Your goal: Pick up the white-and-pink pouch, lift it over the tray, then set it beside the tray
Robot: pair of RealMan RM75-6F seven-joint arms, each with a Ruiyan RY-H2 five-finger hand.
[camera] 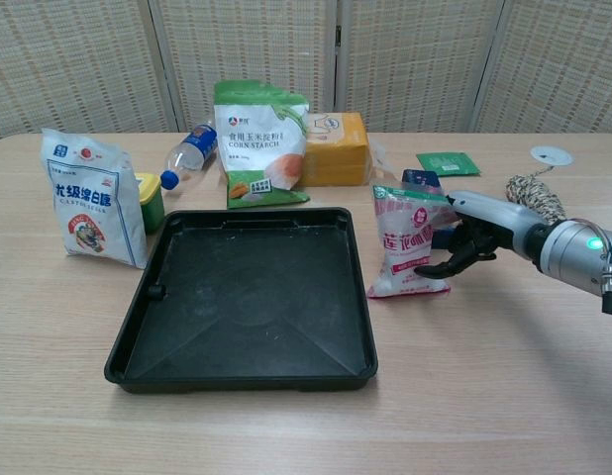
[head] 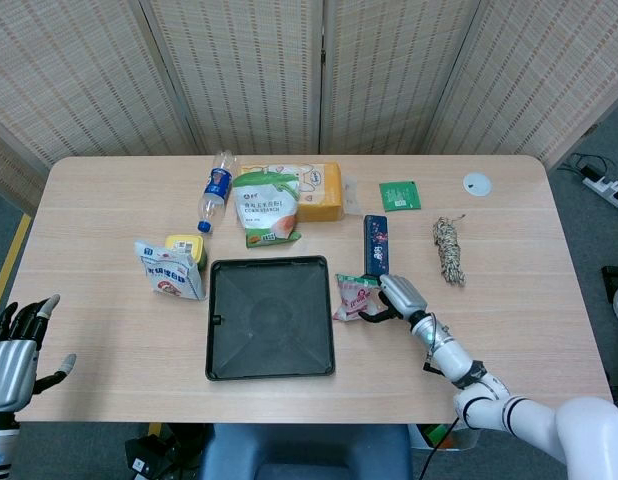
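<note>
The robot's right hand (camera: 471,240) closes around the small white-and-pink plastic pouch (camera: 409,242), its dark fingers (camera: 447,265) curled against the pouch's right edge while the thumb lies across the lower front; from the head view the same hand (head: 391,298) sits pressed to the pouch (head: 355,296). The pouch stands upright on the light wooden table (camera: 504,366), its base touching the surface, just to the left of those fingers and close beside the right rim of the square black plastic tray (camera: 249,297). Whether the fingers fully clamp the pouch or only press its side cannot be told for certain, but they wrap its edge.

Just behind the fingers lies a dark blue flat rectangular packet (head: 376,244), and further right of them a coiled bundle of speckled rope (head: 448,250). A small green sachet (head: 400,195) lies well beyond.

The left hand (head: 13,351) hovers off the table's near-left corner, well apart from everything, its fingers spread and holding nothing.

Past the tray from the right fingers stand a white-and-blue bag with red print (camera: 91,196), a green-and-white corn starch bag (camera: 259,142), an orange box (camera: 335,148) and a lying clear plastic bottle with a blue cap (camera: 187,153).
</note>
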